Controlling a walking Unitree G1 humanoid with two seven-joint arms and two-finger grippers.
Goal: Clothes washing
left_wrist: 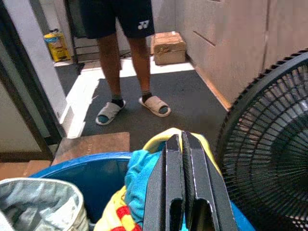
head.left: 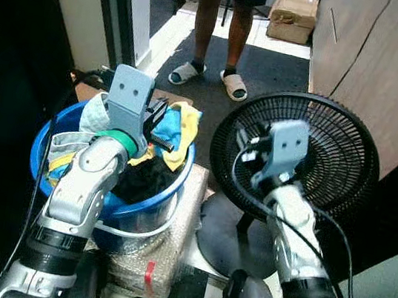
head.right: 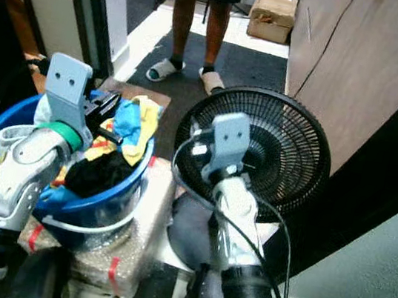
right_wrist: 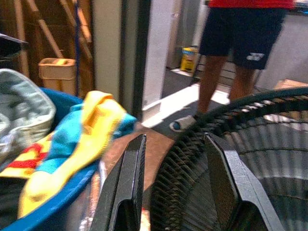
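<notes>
A blue basin heaped with clothes stands on a bubble-wrapped box. On top lies a yellow and blue cloth, with a black garment below it and a grey one at the left. My left gripper hovers over the basin's far side, just above the yellow and blue cloth, shut with nothing visible between its fingers. My right gripper is open, held in front of the black fan's grille, to the right of the basin.
The black floor fan stands right beside the basin. A person in dark shorts and slippers stands on the dark mat ahead. A cardboard box sits at the far wall. Wooden panels line the right side.
</notes>
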